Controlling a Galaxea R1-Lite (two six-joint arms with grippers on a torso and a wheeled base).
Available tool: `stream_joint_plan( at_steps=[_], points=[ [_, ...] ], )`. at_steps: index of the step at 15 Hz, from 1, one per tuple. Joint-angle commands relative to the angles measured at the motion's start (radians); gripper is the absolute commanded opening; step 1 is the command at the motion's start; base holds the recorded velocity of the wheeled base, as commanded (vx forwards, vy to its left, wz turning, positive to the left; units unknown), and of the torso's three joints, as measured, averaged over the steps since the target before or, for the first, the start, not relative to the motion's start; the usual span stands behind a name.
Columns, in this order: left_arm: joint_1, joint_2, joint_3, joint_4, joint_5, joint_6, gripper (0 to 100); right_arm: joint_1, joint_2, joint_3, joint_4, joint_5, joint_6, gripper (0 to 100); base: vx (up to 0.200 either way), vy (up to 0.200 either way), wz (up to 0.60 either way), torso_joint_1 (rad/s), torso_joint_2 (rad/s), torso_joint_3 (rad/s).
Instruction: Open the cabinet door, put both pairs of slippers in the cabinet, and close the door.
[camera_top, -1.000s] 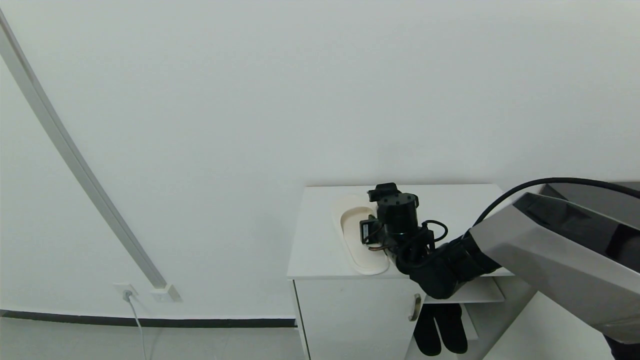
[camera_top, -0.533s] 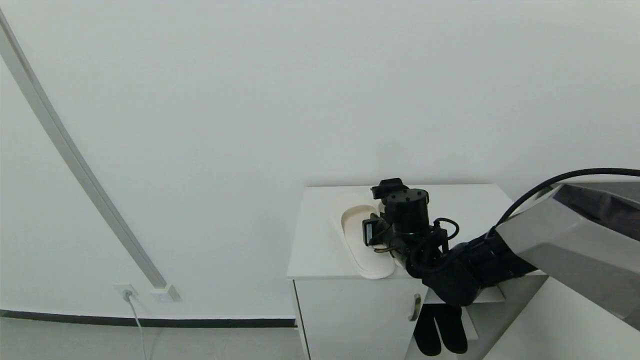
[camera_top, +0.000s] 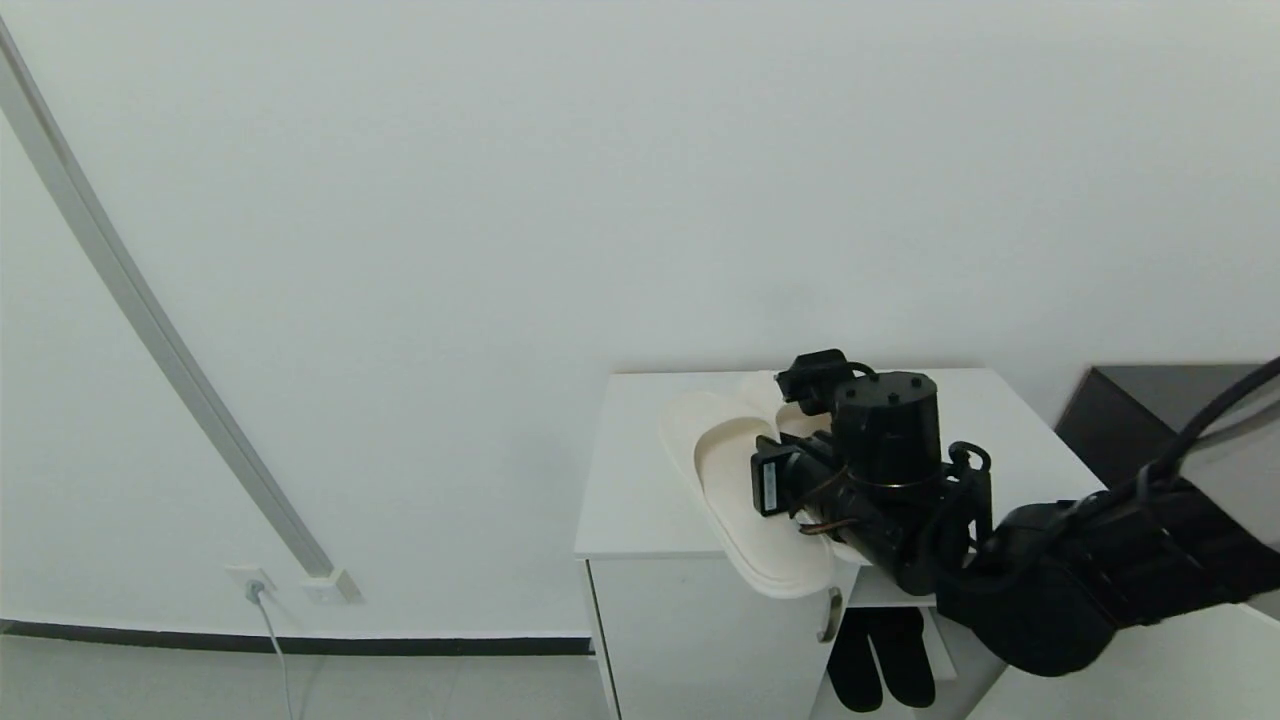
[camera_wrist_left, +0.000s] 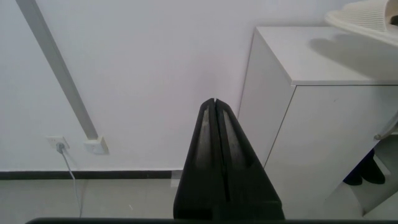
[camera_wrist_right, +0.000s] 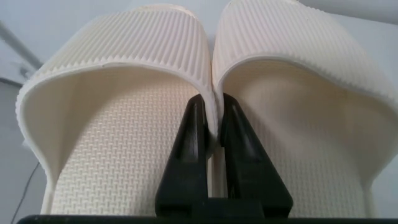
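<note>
Your left gripper (camera_wrist_left: 214, 109) is beside the cabinet (camera_wrist_left: 267, 93), at about the height of its top, facing the back wall. Its fingers are pressed flat together with nothing between them. It plays no part in this step.

The cabinet's left door (camera_top: 700, 640) is closed, with its handle (camera_top: 828, 615) at the inner edge. On the surface (camera_top: 630, 480) above it are the cream slippers (camera_top: 730, 490), side by side. Their near ends hang out past the front edge. In the left wrist view the sole casts a shadow on the top, so they look raised rather than resting, though you cannot be sure of that.

Your right gripper (camera_wrist_right: 211, 115) holds that pair. Its fingers are clenched on the two inner walls where the slippers meet, so one pinch carries both.

Below and to the right, that side of the cabinet is open. The black slippers (camera_top: 880, 665) already lie inside on a lower level, toes toward you.

By this reading the door is open, one pair is stowed, and you are midway through carrying the second pair.

Next, draw the cream pair clear of the front edge. Then lower it past the closed door's handle and turn it in toward the open side. Keep the pinch firm: it grips only thin walls, and either slipper could slide out if the pair tilts or catches the edge. Pick a level with room before you let go. Closing the door comes after.
</note>
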Motion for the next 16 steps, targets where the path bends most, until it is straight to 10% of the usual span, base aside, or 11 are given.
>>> stream_joint_plan(
  at_steps=[1, 8, 16],
  points=[
    [0.0, 0.0, 0.0, 0.0, 0.001, 0.001, 0, 0.013, -0.138, 0.119, -0.002, 0.077, -0.008, 0, 0.0, 0.0, 0.0, 0.0, 0.0, 0.0],
    [0.0, 0.0, 0.0, 0.0, 0.001, 0.001, 0, 0.0, -0.341, 0.362, -0.03, 0.307, -0.151, 0, 0.0, 0.0, 0.0, 0.0, 0.0, 0.0],
    [0.0, 0.0, 0.0, 0.0, -0.001, 0.002, 0, 0.043, -0.344, 0.361, -0.03, 0.332, -0.146, 0, 0.0, 0.0, 0.0, 0.0, 0.0, 0.0]
  ],
)
